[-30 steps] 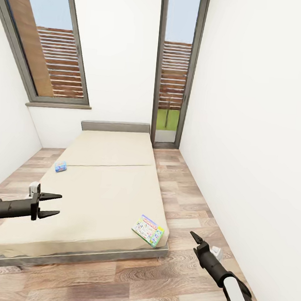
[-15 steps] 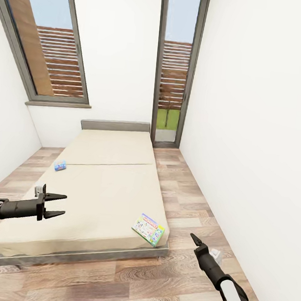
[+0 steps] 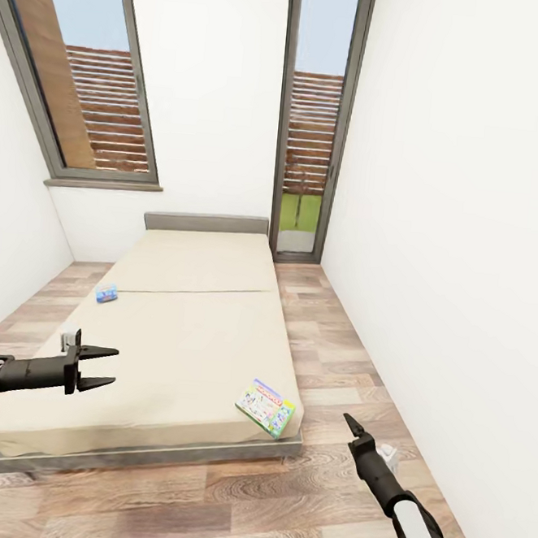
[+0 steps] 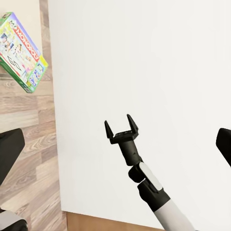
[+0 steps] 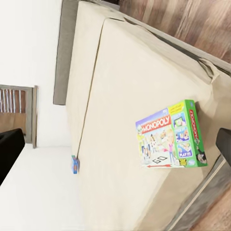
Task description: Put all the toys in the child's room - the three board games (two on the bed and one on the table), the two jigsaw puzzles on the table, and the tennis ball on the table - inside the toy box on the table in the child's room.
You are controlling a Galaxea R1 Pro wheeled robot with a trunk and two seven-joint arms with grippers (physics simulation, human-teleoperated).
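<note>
The green-and-white board game point(image 3: 266, 408) lies flat at the bed's point(image 3: 180, 351) near corner, about five o'clock. The right gripper point(image 3: 354, 429), fingers spread and empty, should approach squarely from the edge. The left gripper point(image 3: 101, 368) is wide too.

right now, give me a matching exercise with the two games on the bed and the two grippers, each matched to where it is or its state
Things:
1. green-and-white board game
2. small blue board game
3. left gripper
4. right gripper

Places or states:
A. open, over the bed's left side near the foot
B. over the wood floor, right of the bed's foot corner
C. on the mattress at its near right corner
D. on the mattress at its left edge, about halfway up

Pairs: 1-C, 2-D, 3-A, 4-B
</note>
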